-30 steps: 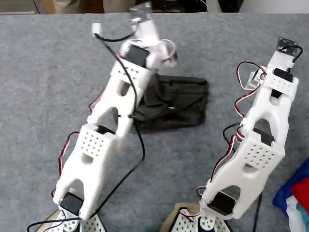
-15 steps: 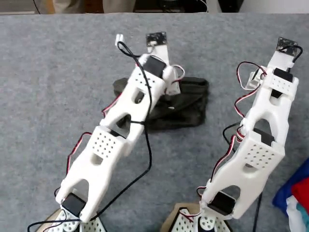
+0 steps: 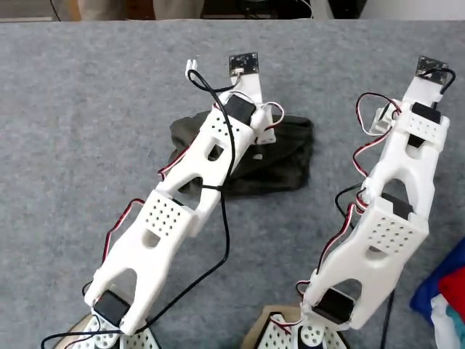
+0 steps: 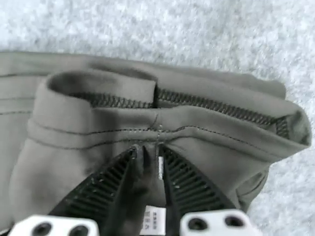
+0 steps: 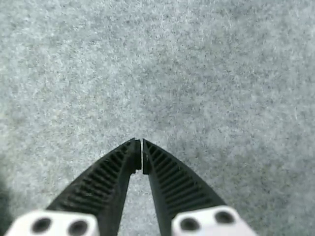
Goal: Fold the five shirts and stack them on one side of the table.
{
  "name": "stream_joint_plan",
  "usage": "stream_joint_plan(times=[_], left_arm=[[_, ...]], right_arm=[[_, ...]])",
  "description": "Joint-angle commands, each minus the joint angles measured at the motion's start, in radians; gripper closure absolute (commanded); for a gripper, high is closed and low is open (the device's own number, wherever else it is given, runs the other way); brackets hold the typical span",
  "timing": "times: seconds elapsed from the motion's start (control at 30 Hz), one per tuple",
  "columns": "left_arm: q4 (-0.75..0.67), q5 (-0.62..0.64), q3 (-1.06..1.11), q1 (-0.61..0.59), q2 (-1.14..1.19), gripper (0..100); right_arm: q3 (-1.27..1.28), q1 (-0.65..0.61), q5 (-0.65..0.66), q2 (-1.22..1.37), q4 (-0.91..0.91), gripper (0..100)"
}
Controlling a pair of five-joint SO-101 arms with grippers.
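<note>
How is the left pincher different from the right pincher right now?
The left gripper is shut on a fold of the olive shirt, while the right gripper is shut on nothing. The left gripper sits right over the shirt, but the right gripper is above the bare grey table. Both have black ribbed jaws that are closed together.

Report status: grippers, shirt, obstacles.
Left gripper shut on olive shirt. Right gripper shut over grey table. Colourful clothes beside right arm, not blocking.
</note>
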Motion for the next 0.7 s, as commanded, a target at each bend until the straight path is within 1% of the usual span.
stream_joint_plan(times=[0.0, 0.1, 0.17, 0.3, 0.47, 0.67], left_arm=[[-0.029, 0.008, -0.015, 0.003, -0.015, 94], [-0.021, 0.006, -0.014, 0.003, -0.015, 95], [-0.021, 0.005, -0.014, 0.002, -0.015, 98], [0.025, 0.008, -0.038, 0.009, -0.024, 98], [0.166, 0.006, -0.186, 0.040, -0.022, 98], [0.273, 0.008, -0.373, 0.084, -0.016, 98]], right_arm=[[-0.053, 0.012, 0.000, -0.008, -0.018, 97.0], [-0.053, 0.012, 0.000, -0.008, -0.018, 97.0], [-0.053, 0.012, 0.000, -0.008, -0.018, 97.0], [-0.053, 0.012, 0.000, -0.008, -0.018, 97.0], [-0.053, 0.012, 0.000, -0.008, -0.018, 97.0], [-0.053, 0.012, 0.000, -0.008, -0.018, 97.0]])
